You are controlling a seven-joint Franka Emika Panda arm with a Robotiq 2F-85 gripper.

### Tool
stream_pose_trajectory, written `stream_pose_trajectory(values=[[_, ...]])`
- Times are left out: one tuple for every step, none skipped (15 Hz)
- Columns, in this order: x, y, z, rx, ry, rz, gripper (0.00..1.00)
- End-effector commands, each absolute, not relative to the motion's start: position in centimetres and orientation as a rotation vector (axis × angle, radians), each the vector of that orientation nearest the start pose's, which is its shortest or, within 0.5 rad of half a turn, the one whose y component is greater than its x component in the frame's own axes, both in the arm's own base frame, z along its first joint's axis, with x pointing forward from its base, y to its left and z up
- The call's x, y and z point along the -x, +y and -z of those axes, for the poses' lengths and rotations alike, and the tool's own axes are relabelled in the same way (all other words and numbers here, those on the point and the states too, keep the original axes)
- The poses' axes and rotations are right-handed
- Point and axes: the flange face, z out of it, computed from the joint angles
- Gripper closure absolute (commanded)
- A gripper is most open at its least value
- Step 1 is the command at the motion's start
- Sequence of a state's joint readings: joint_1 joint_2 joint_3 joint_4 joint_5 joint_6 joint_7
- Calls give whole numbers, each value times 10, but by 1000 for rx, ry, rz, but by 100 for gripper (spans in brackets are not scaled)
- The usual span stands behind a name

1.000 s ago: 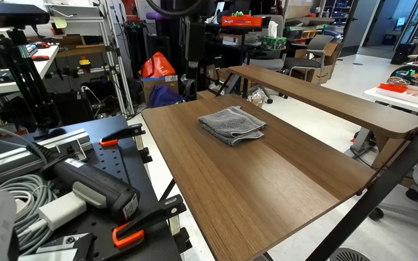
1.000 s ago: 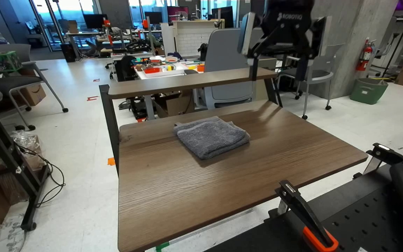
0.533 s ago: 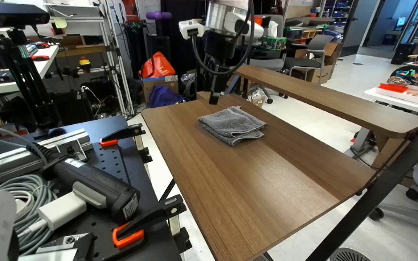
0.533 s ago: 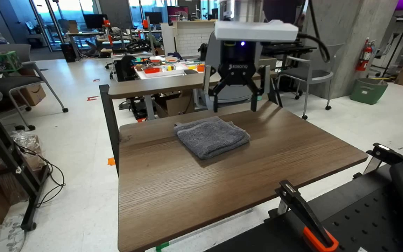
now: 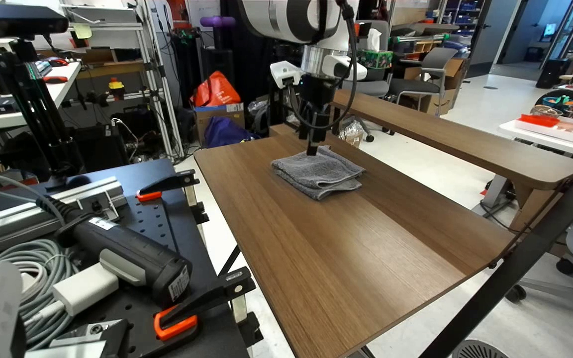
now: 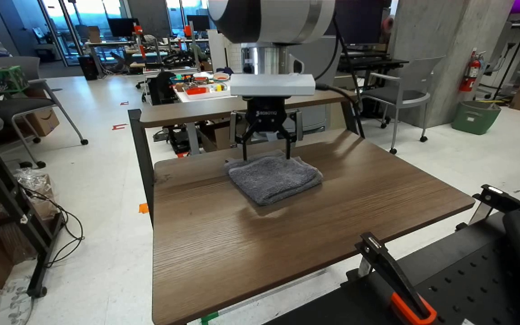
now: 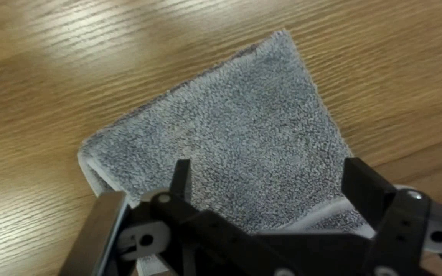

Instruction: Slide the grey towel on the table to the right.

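The grey towel (image 5: 322, 176) lies folded and flat on the brown table (image 5: 346, 248), towards its far part in that exterior view. It also shows in an exterior view (image 6: 276, 183) and fills the middle of the wrist view (image 7: 240, 126). My gripper (image 6: 266, 158) points down over the towel's back part, fingers wide apart with nothing between them. In the wrist view the open gripper (image 7: 267, 165) has the towel's surface beneath the gap, with a fold edge near the right finger (image 7: 365, 188). I cannot tell whether the fingertips touch the cloth.
A raised brown shelf (image 5: 445, 132) runs along one long side of the table, behind the gripper in an exterior view (image 6: 188, 113). A black perforated bench (image 5: 152, 219) with orange-handled clamps (image 5: 202, 303) stands along the opposite side, with a handheld tool and cables on it.
The arm has come down into view and the gripper has lowered from high above to just over the towel, moving left in an exterior view. The towel has not moved.
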State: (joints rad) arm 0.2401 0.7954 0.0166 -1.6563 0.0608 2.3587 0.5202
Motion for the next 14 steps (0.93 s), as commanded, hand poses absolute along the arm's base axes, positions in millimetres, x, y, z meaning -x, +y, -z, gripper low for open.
stream_pose_trajectory(values=[[-671, 179, -114, 3100, 512, -114, 0], [-674, 178, -106, 3098, 514, -128, 0], [-676, 178, -99, 3102, 517, -123, 0], [-678, 176, -92, 3103, 519, -130, 0], [-679, 174, -86, 3103, 523, -136, 0], [-679, 171, -81, 3101, 528, -141, 0], [-680, 168, -77, 3105, 537, -144, 0], [-680, 163, -74, 3108, 548, -142, 0], [-680, 158, -72, 3110, 561, -137, 0], [-681, 150, -74, 3108, 583, -131, 0], [-681, 140, -74, 3100, 612, -131, 0], [-682, 128, -74, 3094, 652, -133, 0], [-682, 115, -74, 3085, 695, -135, 0], [-682, 97, -74, 3073, 748, -128, 0]])
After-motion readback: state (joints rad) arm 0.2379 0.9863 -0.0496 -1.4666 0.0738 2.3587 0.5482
